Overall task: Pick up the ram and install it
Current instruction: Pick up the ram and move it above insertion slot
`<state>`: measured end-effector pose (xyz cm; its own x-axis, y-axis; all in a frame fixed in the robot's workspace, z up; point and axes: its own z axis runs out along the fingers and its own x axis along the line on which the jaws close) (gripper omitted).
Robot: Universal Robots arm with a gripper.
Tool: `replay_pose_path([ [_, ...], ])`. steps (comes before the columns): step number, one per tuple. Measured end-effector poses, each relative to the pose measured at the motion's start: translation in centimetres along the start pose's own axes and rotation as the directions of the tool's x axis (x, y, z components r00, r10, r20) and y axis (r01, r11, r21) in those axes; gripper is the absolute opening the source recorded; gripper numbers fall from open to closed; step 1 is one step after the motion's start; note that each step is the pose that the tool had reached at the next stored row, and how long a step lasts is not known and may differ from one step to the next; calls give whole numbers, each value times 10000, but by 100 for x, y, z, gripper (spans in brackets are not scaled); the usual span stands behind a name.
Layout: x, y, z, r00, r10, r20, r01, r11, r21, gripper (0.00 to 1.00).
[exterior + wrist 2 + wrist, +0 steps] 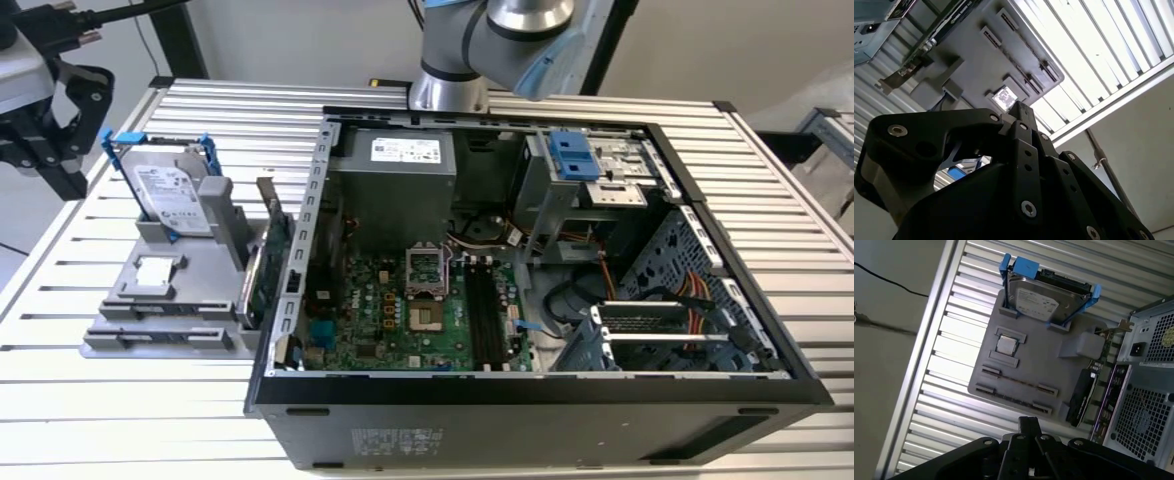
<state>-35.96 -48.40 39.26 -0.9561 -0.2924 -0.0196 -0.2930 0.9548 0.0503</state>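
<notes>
The open computer case [534, 392] in the middle of the exterior view holds a green motherboard [387, 320] and a grey power supply [394, 175]. At its left, a grey tray [94, 345] carries a blue-framed hard drive [171, 190] and a green card [274, 265]. The ram [1018, 381] seems to be the thin dark strip in the tray's slot. The tool [1029, 422] is pressed together and empty, above the ribbed metal worktop [120, 420].

The pincer [1029, 424] hangs near a grey tray [1029, 362] holding a blue-framed hard drive [1041, 300].

Bright, even light — glare whitens the slatted table [1094, 55] in both wrist views.
</notes>
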Motion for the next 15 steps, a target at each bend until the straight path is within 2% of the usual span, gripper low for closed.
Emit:
replay_pose_path([
  [15, 0, 0, 0, 9975, -700, -35, 699, 9975, -15, 0],
])
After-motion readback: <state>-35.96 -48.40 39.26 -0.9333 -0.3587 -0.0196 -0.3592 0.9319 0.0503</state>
